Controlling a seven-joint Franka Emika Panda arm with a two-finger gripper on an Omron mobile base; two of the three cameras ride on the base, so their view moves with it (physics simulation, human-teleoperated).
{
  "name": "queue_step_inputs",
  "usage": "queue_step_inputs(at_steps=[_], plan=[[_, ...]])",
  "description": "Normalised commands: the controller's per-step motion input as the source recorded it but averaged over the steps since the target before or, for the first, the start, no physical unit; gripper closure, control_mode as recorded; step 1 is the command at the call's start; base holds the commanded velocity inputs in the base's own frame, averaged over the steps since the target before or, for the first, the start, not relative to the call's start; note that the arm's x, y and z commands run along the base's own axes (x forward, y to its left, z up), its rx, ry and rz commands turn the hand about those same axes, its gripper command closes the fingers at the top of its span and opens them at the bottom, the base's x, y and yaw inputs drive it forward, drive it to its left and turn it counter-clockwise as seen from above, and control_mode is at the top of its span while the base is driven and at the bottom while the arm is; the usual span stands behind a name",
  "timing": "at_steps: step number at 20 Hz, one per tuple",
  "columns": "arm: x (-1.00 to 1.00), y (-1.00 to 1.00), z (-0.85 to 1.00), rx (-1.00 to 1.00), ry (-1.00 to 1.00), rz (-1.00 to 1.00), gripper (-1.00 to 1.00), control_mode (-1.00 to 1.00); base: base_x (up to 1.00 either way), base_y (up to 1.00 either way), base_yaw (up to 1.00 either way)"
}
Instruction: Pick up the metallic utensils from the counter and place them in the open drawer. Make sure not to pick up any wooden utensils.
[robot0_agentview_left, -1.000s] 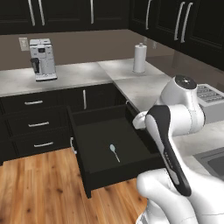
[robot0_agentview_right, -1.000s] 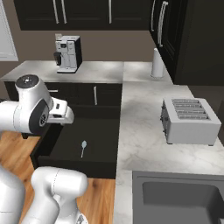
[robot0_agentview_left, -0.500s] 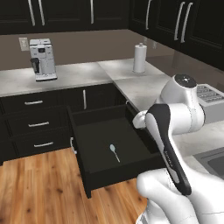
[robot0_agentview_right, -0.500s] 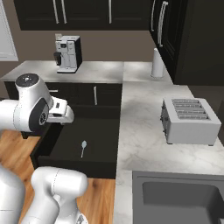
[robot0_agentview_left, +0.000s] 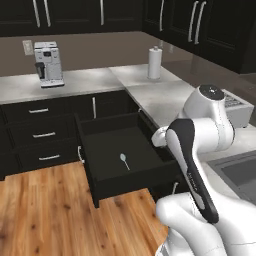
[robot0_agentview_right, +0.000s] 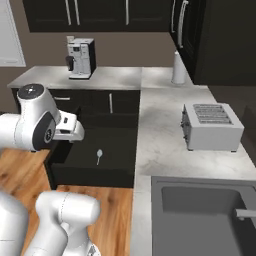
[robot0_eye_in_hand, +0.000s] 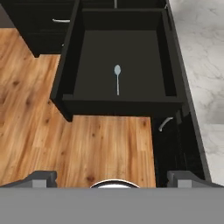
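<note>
Spoon in open drawer; jaws spread and empty.

The gripper (robot0_eye_in_hand: 112, 177) hung above the wooden floor (robot0_eye_in_hand: 52, 131) in front of the open drawer (robot0_eye_in_hand: 120, 105), its jaws spread wide with nothing between them. The spoon (robot0_eye_in_hand: 117, 78) lay flat on the drawer bottom near its middle, apart from the walls. The drawer stood pulled out from the black cabinets beside the marbled table (robot0_agentview_right: 160, 135), which carried a toaster (robot0_agentview_right: 211, 127) and a paper towel roll (robot0_agentview_left: 154, 63).
</note>
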Motion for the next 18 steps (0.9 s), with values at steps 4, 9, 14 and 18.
queue_step_inputs(at_steps=[4, 9, 14, 18], plan=[[0.0, 0.0, 0.0, 0.0, 0.0, 0.0, -1.0, 1.0, -1.0, 0.16, 0.08], [0.0, 0.0, 0.0, 0.0, 0.0, 0.0, -1.0, 1.0, -0.78, 0.68, 0.41], [0.0, 0.0, 0.0, 0.0, 0.0, 0.0, -1.0, 1.0, -0.18, 0.93, 0.76], [0.0, 0.0, 0.0, 0.0, 0.0, 0.0, -1.0, 1.0, -0.01, 0.76, 0.91]])
